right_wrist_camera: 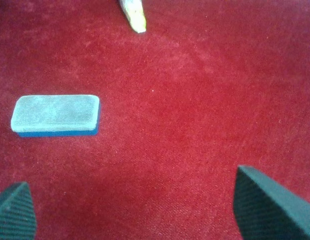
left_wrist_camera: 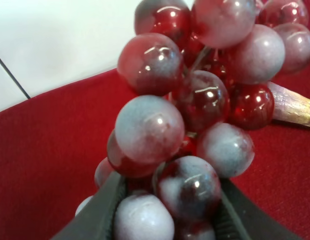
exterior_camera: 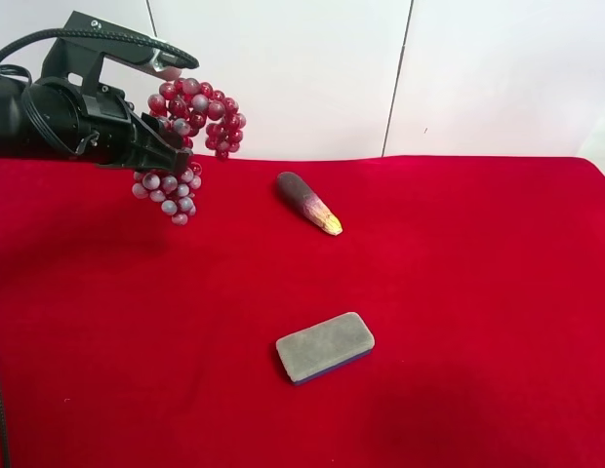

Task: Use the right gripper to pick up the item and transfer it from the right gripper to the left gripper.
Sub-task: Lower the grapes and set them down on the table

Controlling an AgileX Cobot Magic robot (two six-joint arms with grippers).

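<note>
- The left gripper (exterior_camera: 171, 146) was clamped on the grapes (exterior_camera: 190, 136) and held the bunch in the air over the red cloth (exterior_camera: 478, 292), at the exterior view's left, near the cloth's far edge.
- In the left wrist view, its dark fingers (left_wrist_camera: 100, 215) pressed the lowest grapes (left_wrist_camera: 195, 125) from both sides, and the rest of the bunch stuck out past the tips.
- The grapes were glossy red, many with a pale frosted bloom.
- The right gripper (right_wrist_camera: 140, 205) hung over bare cloth with its jaws wide apart and nothing between them.
- A grey block (exterior_camera: 325, 346) with a blue underside lay flat near the cloth's middle, apart from the right gripper's fingers (right_wrist_camera: 267, 205).
- A purple tapered piece (exterior_camera: 307, 202) with a yellow tip lay on the cloth beyond the block, well apart from it and from the grapes.
</note>
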